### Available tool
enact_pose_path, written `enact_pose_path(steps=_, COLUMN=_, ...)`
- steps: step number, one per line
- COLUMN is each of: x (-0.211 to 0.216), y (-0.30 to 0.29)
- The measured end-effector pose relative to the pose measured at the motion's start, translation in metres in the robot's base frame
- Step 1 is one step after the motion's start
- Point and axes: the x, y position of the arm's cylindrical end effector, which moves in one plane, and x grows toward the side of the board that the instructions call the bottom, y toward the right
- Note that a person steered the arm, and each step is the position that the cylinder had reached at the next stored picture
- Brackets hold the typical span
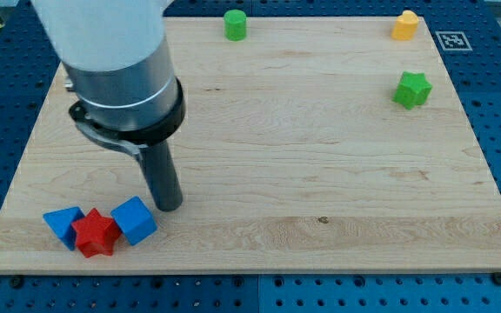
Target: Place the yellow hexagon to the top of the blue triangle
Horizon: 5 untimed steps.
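A yellow heart (pixel 404 25) sits at the view's top right, near the board's far edge. The blue triangle (pixel 62 223) lies at the view's bottom left, touching a red star (pixel 96 233), which touches a blue cube (pixel 134 220) on its right. My tip (pixel 169 207) rests on the board just right of and slightly above the blue cube, close to it; I cannot tell if it touches. The tip is far from the yellow heart.
A green cylinder (pixel 235 24) stands at the view's top centre. A green star (pixel 412 89) lies at the right, below the yellow heart. The wooden board (pixel 320 174) ends on a blue pegboard table. A marker tag (pixel 453 40) sits off the top right corner.
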Motion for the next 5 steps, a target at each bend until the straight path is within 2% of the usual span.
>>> enact_pose_path(steps=1, x=-0.034, y=-0.003)
enact_pose_path(steps=2, x=-0.095, y=-0.014)
enact_pose_path(steps=3, x=-0.162, y=-0.051)
enact_pose_path(steps=4, x=-0.195, y=-0.103)
enact_pose_path(steps=5, x=-0.189, y=-0.137)
